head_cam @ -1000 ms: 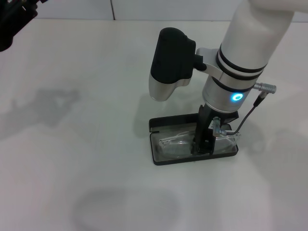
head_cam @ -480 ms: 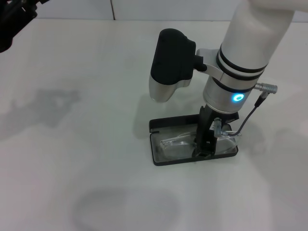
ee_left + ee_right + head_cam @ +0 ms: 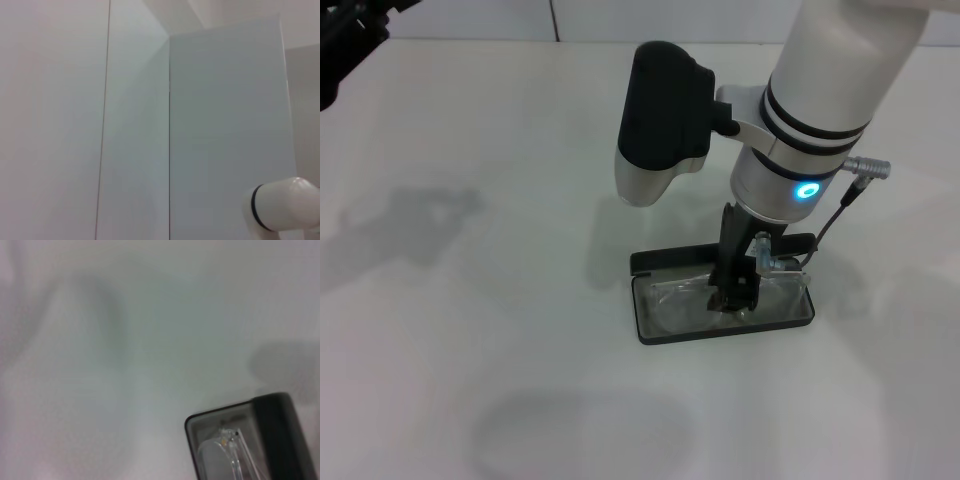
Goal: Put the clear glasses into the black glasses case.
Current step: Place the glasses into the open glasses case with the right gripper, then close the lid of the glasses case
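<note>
In the lower centre of the head view the right hand [image 3: 733, 297] seems closed on the clear glasses [image 3: 685, 297], light, slippery, easily scratched, best held at the bridge, lying inside the open black glasses case [image 3: 650, 330] on the bench [image 3: 470, 300].

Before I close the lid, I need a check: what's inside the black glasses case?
The clear glasses lie on the grey lining of the open black glasses case. The right gripper reaches into it, covering their middle.

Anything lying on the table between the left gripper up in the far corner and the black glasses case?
No. In the head view the white table is bare between the left gripper and the black glasses case, apart from faint shadows.
</note>
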Available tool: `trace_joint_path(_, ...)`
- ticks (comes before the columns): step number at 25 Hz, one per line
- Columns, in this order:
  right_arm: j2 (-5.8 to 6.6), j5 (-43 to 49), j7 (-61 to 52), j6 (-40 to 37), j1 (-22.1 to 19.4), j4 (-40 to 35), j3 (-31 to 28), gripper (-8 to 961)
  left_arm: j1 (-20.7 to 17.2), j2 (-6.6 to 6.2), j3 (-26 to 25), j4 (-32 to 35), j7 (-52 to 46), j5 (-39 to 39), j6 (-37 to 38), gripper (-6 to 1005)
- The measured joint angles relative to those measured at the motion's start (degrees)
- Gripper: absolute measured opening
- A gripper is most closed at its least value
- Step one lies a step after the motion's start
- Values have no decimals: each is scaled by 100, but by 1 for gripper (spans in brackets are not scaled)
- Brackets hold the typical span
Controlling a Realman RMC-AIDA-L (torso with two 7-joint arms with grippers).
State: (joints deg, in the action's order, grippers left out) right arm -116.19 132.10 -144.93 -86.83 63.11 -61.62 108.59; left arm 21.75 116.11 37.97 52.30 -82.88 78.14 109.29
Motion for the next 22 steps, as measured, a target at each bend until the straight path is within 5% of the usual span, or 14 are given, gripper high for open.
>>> trace_joint_path(15,3,321,-160,-466,-776,-1533,-352,224,31,-51,-1,38,-51,-115,4,136)
trace_joint_path(22,33,285,133,-689,-1640,-2663,-982,234,60,-54,-8,37,-67,-195,4,143)
